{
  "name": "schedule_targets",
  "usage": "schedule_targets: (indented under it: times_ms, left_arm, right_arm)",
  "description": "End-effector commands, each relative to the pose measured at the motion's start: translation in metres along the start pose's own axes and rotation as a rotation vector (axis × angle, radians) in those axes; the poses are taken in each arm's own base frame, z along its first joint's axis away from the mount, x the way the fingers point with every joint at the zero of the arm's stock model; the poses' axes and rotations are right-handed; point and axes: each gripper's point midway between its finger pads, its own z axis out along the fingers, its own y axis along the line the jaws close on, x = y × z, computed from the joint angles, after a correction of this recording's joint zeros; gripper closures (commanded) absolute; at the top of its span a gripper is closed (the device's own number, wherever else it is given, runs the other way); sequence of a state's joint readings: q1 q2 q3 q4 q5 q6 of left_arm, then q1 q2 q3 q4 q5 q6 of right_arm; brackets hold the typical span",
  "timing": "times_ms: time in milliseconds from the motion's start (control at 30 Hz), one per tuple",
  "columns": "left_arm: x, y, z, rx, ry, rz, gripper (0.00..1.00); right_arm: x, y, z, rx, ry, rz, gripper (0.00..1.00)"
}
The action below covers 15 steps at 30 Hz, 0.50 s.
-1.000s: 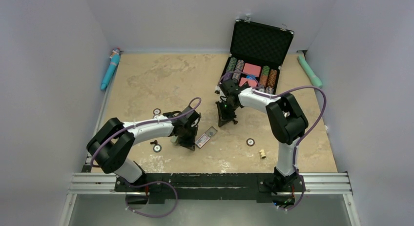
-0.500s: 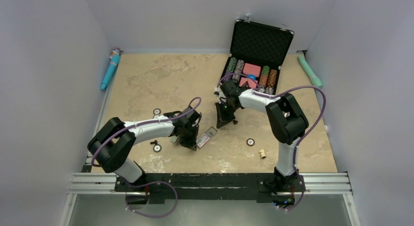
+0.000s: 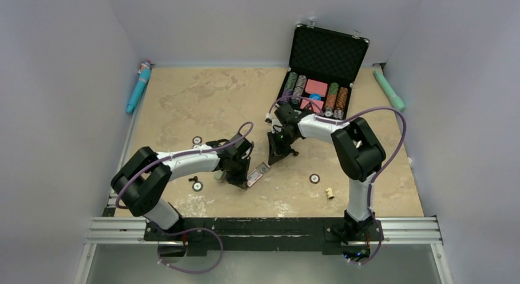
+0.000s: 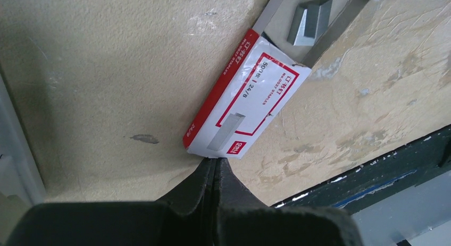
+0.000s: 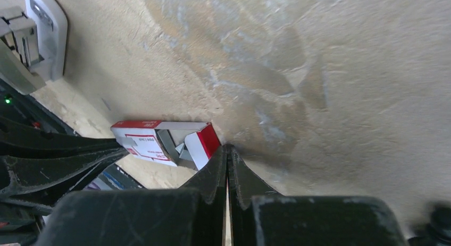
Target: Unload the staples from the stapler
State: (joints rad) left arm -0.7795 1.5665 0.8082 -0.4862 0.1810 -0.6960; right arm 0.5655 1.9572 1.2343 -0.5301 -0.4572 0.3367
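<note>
staples (image 4: pixel 309 22) lie in box tray (image 4: pixel 274 31) beyond left gripper (image 4: pixel 213 163).

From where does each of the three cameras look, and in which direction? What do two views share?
Top external: above and behind the bases, looking down on the table; the left arm and the right arm show.
Left wrist: on the left arm, facing down at the staple box; the shut left end effector shows.
Right wrist: on the right arm, looking low across the table; the shut right end effector shows.
Shared: both wrist views show the staple box.
</note>
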Motion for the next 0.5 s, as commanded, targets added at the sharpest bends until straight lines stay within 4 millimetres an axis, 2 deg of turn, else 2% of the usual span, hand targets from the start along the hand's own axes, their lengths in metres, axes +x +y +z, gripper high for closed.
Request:
schedule_targets:
  times_ms: [0, 300, 467]
  left_arm:
    - [-0.0014, 0.0034, 0.0071, -0.025, 0.001, 0.003, 1.00]
    - [-0.0003, 0.0048, 0.0074, -0.033, 0.007, 0.006, 1.00]
    - [-0.0012, 0.0047, 0.0073, -0.035, 0.007, 0.007, 1.00]
  right_arm:
    - [0.0242, -0.0055, 0.0174, 0.015, 0.074, -0.035, 1.00]
    - [0.0246, -0.0007, 0.0210, 0.012, 0.086, -0.055, 1.00]
    - [0.0194, 0.0028, 0.0142, 0.019, 0.060, -0.067, 1.00]
